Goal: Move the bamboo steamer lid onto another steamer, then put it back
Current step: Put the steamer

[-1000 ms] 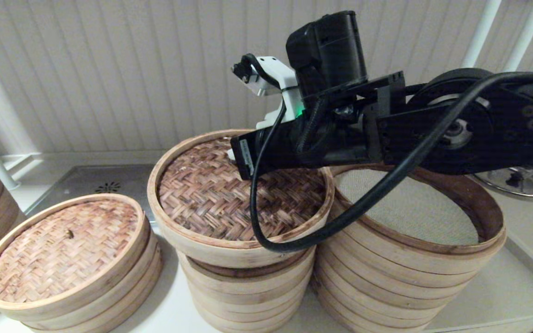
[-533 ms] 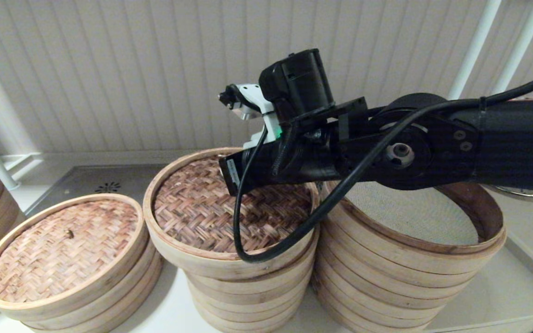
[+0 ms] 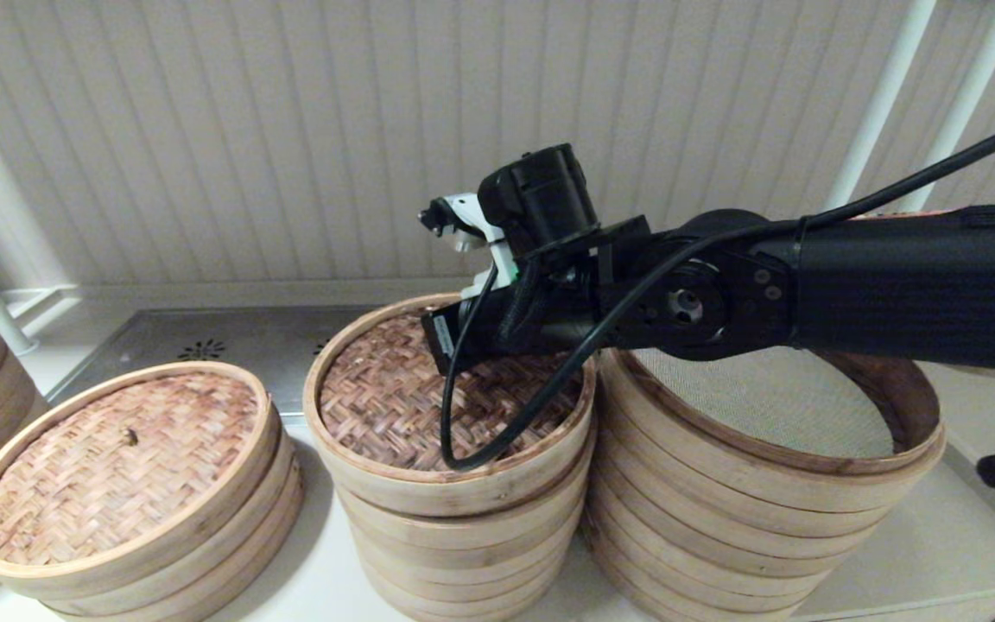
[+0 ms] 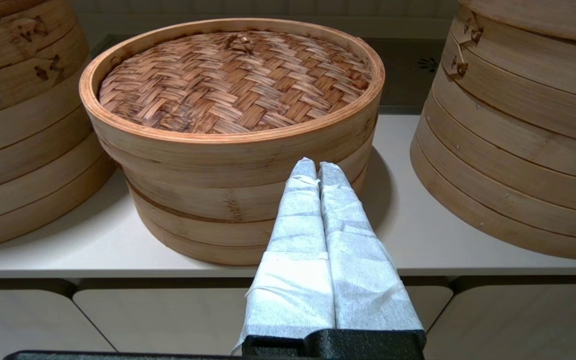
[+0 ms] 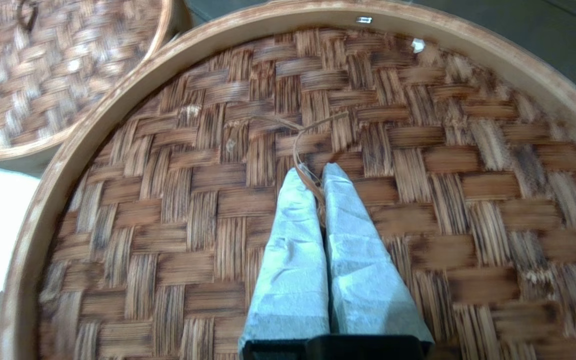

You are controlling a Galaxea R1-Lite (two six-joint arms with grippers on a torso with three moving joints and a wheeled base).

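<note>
Our right gripper (image 5: 315, 172), pinched shut on the thin loop handle, has lowered the dark brown herringbone-woven bamboo lid (image 3: 428, 406) back onto the narrower middle stack beside the widest pale bamboo steamer (image 3: 765, 484). Letting go looks next; left gripper (image 4: 317, 167) idles closed, empty.

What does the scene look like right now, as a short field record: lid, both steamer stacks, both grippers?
lid: bamboo steamer lid sits level on the middle stack
lid handle: thin loop pinched between the fingers
right gripper: shut on the loop, over the lid's centre
wide steamer: uncovered, mesh liner showing, right of the lid
left gripper: shut, empty, low before the knotted-lid steamer
</note>
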